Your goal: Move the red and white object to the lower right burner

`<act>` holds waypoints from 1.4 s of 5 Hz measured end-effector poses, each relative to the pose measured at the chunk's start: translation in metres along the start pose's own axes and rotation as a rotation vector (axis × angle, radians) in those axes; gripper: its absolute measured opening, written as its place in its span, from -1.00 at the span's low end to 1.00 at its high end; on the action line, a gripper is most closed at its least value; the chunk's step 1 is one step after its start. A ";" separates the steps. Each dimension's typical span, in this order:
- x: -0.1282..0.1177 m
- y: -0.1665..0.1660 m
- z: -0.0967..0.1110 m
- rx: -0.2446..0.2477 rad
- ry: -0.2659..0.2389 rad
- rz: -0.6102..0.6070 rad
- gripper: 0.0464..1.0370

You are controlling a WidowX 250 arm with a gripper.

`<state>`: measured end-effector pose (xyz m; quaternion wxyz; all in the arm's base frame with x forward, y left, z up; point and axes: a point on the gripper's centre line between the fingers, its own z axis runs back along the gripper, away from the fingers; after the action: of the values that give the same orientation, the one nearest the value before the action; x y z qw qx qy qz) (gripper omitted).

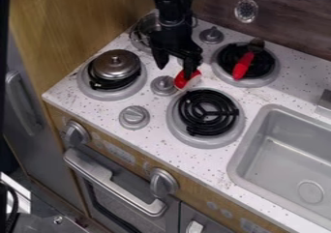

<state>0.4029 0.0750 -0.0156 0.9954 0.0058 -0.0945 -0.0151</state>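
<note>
A metal lid (115, 64) sits over the left front burner (119, 94) of a toy stove. To its right, a black gripper (174, 72) hangs above the bench (161, 142), its two fingers spread wide and nothing clasped between them. The red and white object (186, 79) lies at the tip of the right-hand finger in the view, just beyond the back rim of the lower right burner (205, 141); whether finger and object touch, one cannot tell.

Small and probably light, the piece appears to be stiff plastic, unlikely to dent or break under a firm squeeze. Its seemingly smooth, rounded surface may prove slippery, and a nudge from one side could roll it away. The best hold is likely across the middle, where red meets white, with a finger on either flank; a pinch at the red end risks letting it swivel. Farther right, a red-handled utensil (244, 65) rests on the rear burner.
</note>
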 end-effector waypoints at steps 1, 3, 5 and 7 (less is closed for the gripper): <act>0.009 -0.006 -0.016 -0.004 0.001 -0.012 0.93; 0.015 -0.001 -0.036 0.037 0.033 -0.004 0.86; 0.011 -0.008 -0.038 0.033 0.028 -0.035 0.00; 0.004 -0.043 0.001 -0.004 -0.064 -0.119 0.00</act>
<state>0.4050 0.0324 -0.0147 0.9892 0.0088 -0.1259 -0.0745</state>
